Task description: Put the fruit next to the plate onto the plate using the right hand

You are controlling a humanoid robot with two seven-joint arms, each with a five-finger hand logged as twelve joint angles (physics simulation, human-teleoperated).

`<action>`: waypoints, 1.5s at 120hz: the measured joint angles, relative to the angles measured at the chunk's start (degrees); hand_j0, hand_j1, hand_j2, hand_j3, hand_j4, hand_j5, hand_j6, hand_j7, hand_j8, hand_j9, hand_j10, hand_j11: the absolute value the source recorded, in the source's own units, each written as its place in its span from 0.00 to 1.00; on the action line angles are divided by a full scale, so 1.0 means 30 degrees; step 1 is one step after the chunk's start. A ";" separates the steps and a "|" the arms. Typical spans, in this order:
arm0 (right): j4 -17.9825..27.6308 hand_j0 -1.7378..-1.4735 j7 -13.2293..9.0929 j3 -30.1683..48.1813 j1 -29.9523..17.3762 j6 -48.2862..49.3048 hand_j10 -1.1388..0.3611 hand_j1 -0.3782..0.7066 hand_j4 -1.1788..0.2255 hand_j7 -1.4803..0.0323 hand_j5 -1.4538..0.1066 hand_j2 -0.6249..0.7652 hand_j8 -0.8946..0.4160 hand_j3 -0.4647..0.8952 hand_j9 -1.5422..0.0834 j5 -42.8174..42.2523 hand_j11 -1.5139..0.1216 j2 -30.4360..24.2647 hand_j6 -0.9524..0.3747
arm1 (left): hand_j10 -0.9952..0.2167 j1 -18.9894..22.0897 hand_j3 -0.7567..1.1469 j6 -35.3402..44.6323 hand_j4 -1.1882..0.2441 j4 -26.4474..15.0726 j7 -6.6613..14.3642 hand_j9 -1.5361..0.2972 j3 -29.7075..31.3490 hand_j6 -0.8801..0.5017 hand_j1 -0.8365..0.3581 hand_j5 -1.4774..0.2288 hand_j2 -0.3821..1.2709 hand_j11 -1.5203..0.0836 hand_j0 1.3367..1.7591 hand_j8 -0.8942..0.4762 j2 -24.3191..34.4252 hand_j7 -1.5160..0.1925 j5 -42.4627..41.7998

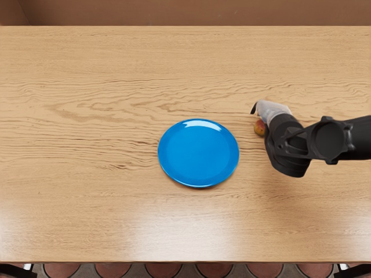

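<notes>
Blue round plate [198,153] sits in the middle of the wooden bench [87,87]. The small yellow-red fruit [259,127] lies just right of it, half hidden under the right hand [272,116] — can't tell if it's gripped yet. Loose hold and it probably rolls away.

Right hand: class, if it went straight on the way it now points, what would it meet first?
Probably the fruit, peeking out just below the right hand; depth is unclear, so contact cannot be judged. The plate lies farther left.
</notes>
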 joint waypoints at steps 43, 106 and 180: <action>-0.0020 0.30 -0.0005 0.0011 -0.0163 -0.0006 0.45 0.53 0.51 0.59 0.56 0.39 0.37 0.34 0.59 -0.0004 0.57 0.0004 0.39 | 0.82 0.0000 0.40 0.0000 0.83 0.0000 0.0000 0.84 -0.0005 0.64 0.99 0.87 0.23 0.95 0.76 0.65 0.0000 0.89 0.0000; -0.0221 0.35 -0.0029 0.0772 -0.0540 0.0015 0.38 0.61 0.34 0.37 0.33 0.51 0.44 0.34 0.37 0.0017 0.35 -0.0008 0.41 | 0.82 0.0000 0.40 0.0000 0.83 0.0000 0.0000 0.84 0.0005 0.64 0.99 0.87 0.23 0.95 0.76 0.65 0.0000 0.89 0.0001; 0.0333 0.32 -0.1026 0.2411 0.0922 0.0065 0.29 0.53 0.30 0.31 0.25 0.59 0.35 0.34 0.29 0.0045 0.27 -0.0026 0.33 | 0.82 0.0000 0.40 0.0000 0.83 0.0000 0.0000 0.84 0.0003 0.64 0.99 0.87 0.23 0.95 0.76 0.65 0.0000 0.89 0.0001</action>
